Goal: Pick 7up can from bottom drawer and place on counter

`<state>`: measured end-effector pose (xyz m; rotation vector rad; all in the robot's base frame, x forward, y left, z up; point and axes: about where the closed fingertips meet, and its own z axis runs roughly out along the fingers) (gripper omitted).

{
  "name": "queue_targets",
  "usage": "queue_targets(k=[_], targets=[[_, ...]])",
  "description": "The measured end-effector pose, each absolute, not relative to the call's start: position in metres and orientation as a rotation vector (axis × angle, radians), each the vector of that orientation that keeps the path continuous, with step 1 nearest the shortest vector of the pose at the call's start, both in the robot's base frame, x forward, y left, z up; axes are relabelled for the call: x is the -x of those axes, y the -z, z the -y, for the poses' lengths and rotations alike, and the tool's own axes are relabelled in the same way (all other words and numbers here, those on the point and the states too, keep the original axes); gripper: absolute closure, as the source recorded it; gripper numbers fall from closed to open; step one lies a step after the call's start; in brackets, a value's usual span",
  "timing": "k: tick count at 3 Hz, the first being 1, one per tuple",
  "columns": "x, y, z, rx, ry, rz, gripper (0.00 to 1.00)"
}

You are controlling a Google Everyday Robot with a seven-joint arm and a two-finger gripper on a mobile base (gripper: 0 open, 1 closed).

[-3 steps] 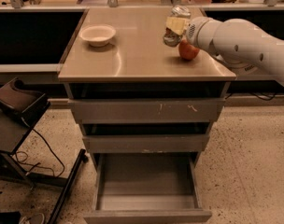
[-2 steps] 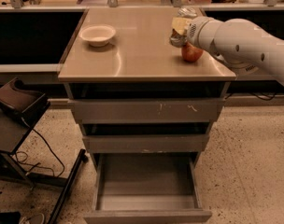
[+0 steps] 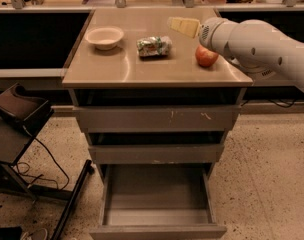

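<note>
The 7up can (image 3: 154,46) lies on its side on the counter (image 3: 142,71), near the middle. My gripper (image 3: 174,24) hovers just above the counter, to the right of and behind the can, apart from it, open and empty. My white arm comes in from the right. The bottom drawer (image 3: 157,196) is pulled out below and nothing shows inside it.
A red apple (image 3: 206,56) sits on the counter right of the can, under my wrist. A pale bowl (image 3: 104,36) stands at the counter's back left. The two upper drawers stand slightly ajar. A dark chair or stand (image 3: 17,119) with cables is on the floor left of the cabinet.
Earlier my gripper held the can upright over the apple. Now the can lies on the counter to the left and my gripper has opened, apart from it.
</note>
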<state>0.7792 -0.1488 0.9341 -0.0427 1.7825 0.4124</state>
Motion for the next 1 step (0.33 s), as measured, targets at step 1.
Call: queue_targets(k=[1], targets=[[-0.7792,-0.9341,0.1488,0.043,-0.412,-1.782,0.00]])
